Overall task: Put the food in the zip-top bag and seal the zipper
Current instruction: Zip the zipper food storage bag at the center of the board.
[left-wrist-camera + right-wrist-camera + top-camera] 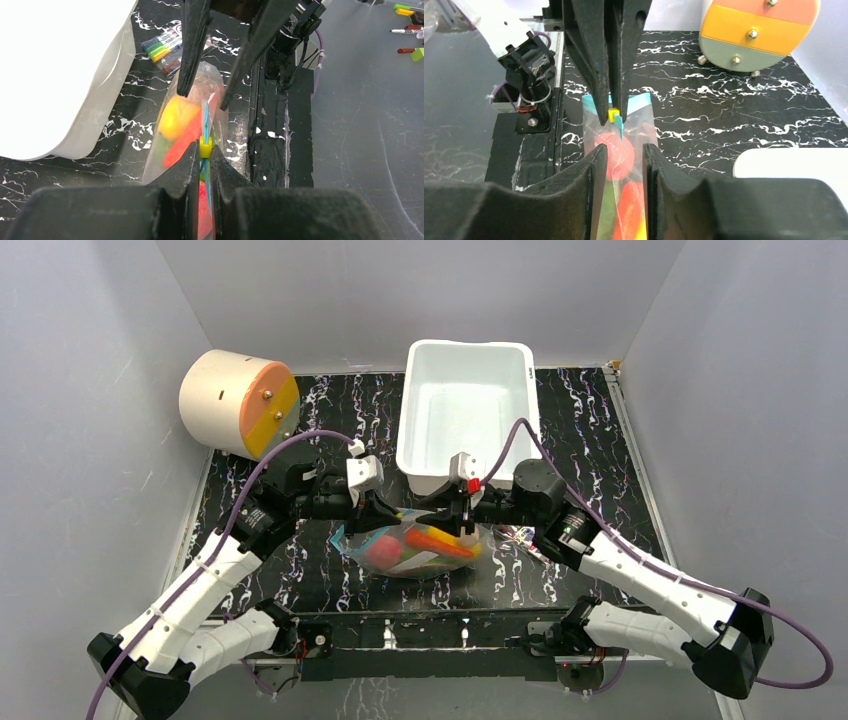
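Several pieces of the food [384, 551], red, orange, yellow and green, already lie inside the zip-top bag [642, 120]. The bag sits mouth edge up at the middle of the desk [590, 440], just in front of the white bin [465, 410]. Along that upper edge runs the zipper [205, 122], carrying a small yellow slider [205, 147]. The left end effector [203, 156] is pinched closed on the slider and strip. The right end effector [624, 150] has its jaws parted and straddles the bag right beside the left one, near the slider, with the plastic between them; whether the pads touch it is unclear. Loading looks finished, so the step in hand is sealing. The next move, I judge, calls for the right end effector to clamp the bag steady while the left draws the slider along the strip, keeping the edge taut.
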Controlling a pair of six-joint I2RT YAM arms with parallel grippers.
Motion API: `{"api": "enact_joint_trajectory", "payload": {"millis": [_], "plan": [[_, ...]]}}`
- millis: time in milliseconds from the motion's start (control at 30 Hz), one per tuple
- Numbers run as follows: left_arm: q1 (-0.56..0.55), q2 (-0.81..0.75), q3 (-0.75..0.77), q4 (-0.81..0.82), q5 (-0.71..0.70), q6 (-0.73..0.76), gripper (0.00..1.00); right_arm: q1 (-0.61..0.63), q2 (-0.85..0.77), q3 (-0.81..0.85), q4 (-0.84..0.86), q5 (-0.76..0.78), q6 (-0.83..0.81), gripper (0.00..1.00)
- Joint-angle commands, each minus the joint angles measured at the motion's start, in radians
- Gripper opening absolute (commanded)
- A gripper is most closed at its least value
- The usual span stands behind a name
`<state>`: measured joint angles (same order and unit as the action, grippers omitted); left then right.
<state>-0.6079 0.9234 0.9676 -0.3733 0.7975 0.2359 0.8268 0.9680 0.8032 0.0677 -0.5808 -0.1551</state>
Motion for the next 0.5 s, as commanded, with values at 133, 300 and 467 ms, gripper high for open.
{"api": "enact_joint_trajectory", "payload": {"millis": [133, 300, 467], "plan": [[0.002, -0.011, 0.011, 0.023, 0.043, 0.009, 0.00, -0.003, 0.043, 0.096, -0.038, -0.104, -0.026, 0.40], [0.002, -0.010, 0.016, 0.035, 0.060, 0.012, 0.00, -0.003, 0.077, 0.125, -0.021, -0.103, -0.024, 0.38], [0.001, -0.012, 0.019, 0.034, 0.069, 0.016, 0.00, -0.003, 0.098, 0.136, -0.003, -0.115, -0.009, 0.34]]}}
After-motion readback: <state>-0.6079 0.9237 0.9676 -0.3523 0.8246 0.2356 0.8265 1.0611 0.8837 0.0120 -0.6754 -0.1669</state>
